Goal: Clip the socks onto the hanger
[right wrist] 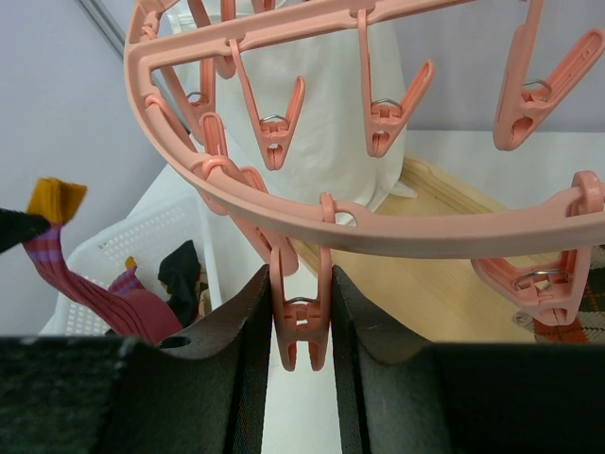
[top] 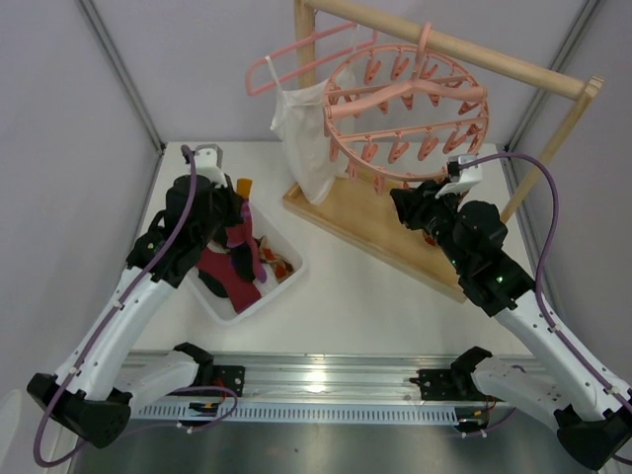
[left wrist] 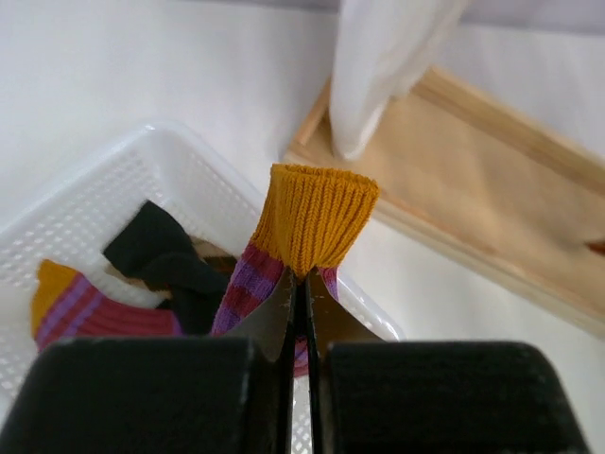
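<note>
Sock (left wrist: 312, 222), mustard cuff and purple-maroon stripes, is up over the basket (left wrist: 123, 165). My left fingers (left wrist: 286, 317) are pressed together on it just under the cuff, and its lower end is hidden behind them. I count at least three more in the basket: one black sock (left wrist: 156, 251), one striped sock (left wrist: 80, 307) and one patterned sock. The overhead pile is too tangled to count. My right fingers (right wrist: 248, 326) clamp one clip (right wrist: 301, 331) on the round pink hanger (right wrist: 378, 232). Its ring is cut off in the wrist view, with a white top (right wrist: 331, 123) behind.

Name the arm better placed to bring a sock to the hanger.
Left. The left gripper is shut on a striped sock above the basket; the right gripper grips a clip on the hanger.
</note>
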Action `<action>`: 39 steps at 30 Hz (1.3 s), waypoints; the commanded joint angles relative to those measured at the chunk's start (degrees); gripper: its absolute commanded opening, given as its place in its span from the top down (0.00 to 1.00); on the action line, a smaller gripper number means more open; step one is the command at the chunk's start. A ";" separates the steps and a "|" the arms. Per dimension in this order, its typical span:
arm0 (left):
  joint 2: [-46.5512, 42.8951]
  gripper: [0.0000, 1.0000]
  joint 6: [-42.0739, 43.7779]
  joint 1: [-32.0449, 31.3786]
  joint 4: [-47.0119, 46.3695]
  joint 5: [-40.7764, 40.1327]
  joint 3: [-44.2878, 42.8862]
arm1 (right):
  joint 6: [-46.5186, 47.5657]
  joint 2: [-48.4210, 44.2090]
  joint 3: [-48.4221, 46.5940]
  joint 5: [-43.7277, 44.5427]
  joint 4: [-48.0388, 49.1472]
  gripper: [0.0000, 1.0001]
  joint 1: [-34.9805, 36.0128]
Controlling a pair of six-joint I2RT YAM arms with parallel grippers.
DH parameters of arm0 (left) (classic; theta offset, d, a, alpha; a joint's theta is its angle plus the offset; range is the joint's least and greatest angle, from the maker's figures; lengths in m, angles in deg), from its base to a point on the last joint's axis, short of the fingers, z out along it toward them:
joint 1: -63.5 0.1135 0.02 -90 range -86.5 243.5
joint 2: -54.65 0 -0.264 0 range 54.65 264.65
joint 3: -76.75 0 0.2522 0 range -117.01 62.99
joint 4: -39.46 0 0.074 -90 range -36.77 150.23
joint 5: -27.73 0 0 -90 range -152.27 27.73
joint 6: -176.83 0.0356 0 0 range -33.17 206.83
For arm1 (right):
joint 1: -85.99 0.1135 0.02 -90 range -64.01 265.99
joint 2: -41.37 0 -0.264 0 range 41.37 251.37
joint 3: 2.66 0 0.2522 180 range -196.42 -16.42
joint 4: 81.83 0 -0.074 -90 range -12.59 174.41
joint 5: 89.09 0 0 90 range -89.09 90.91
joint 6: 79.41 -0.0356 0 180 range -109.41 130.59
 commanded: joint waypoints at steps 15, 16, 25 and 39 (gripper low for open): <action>-7.55 0.99 5.74 -10.70 -26.93 12.70 9.89 | -2.87 -1.19 -2.11 -3.30 -3.10 1.00 0.06; -6.85 0.99 6.09 -13.67 -27.90 13.67 9.71 | -2.87 -1.10 -2.20 -3.47 -2.84 1.00 0.15; 4.75 0.99 5.21 -25.38 -37.65 15.70 4.79 | -3.31 -1.54 -1.67 -4.44 0.06 1.00 0.06; 18.03 0.99 5.74 -30.40 -43.73 16.93 -0.31 | -4.36 -2.51 -1.94 -5.32 1.47 1.00 0.06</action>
